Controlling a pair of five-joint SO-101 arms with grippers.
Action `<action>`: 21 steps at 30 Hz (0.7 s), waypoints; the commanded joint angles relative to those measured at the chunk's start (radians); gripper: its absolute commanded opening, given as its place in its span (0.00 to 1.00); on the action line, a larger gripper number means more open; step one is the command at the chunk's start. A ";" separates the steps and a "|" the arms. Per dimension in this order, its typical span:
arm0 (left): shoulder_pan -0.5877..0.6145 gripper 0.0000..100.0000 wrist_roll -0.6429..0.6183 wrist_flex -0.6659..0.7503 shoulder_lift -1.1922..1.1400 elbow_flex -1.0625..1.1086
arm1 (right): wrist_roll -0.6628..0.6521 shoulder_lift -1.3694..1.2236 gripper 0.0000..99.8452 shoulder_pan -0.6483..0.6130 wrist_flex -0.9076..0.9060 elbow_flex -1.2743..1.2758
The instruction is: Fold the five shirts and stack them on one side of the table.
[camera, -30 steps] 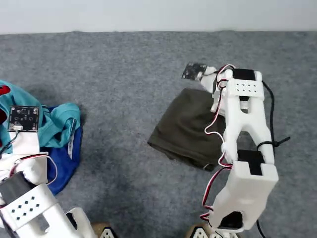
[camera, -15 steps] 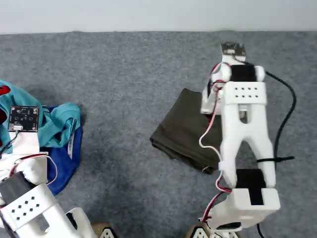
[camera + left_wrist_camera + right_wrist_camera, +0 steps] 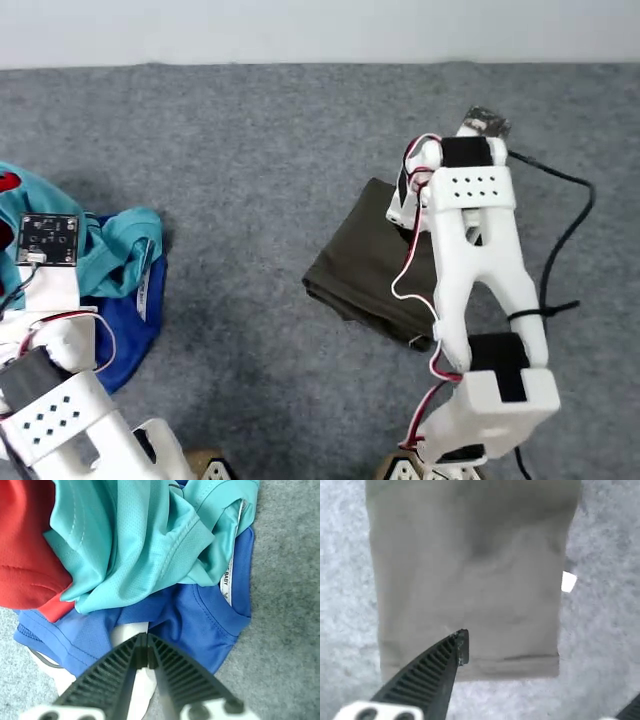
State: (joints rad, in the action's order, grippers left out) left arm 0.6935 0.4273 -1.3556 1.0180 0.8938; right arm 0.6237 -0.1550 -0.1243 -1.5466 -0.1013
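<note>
Shirt pile at the table's (image 3: 250,130) 9 o'clock, folded shirt toward 3.
Your left gripper (image 3: 146,652) is pinched together over the blue shirt (image 3: 200,615), beside the teal shirt (image 3: 135,540) and red shirt (image 3: 25,555). Your right gripper (image 3: 545,680) hangs, jaws apart, above the folded olive shirt (image 3: 370,265).

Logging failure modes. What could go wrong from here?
1. The open right gripper hangs over the folded olive shirt; it could snag the edge and undo the fold.
2. The teal shirt, blue shirt and red shirt lie tangled below the shut left gripper; pulling one may drag the others.
</note>
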 commanded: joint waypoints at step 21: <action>0.003 0.01 -0.002 0.002 0.020 -0.015 | 0.011 -0.394 0.35 0.064 0.335 0.071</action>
State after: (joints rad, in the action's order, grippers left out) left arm 0.6935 0.4273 -1.3556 1.0180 0.8938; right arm 0.6268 -0.5048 -0.0967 -1.1861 -0.0199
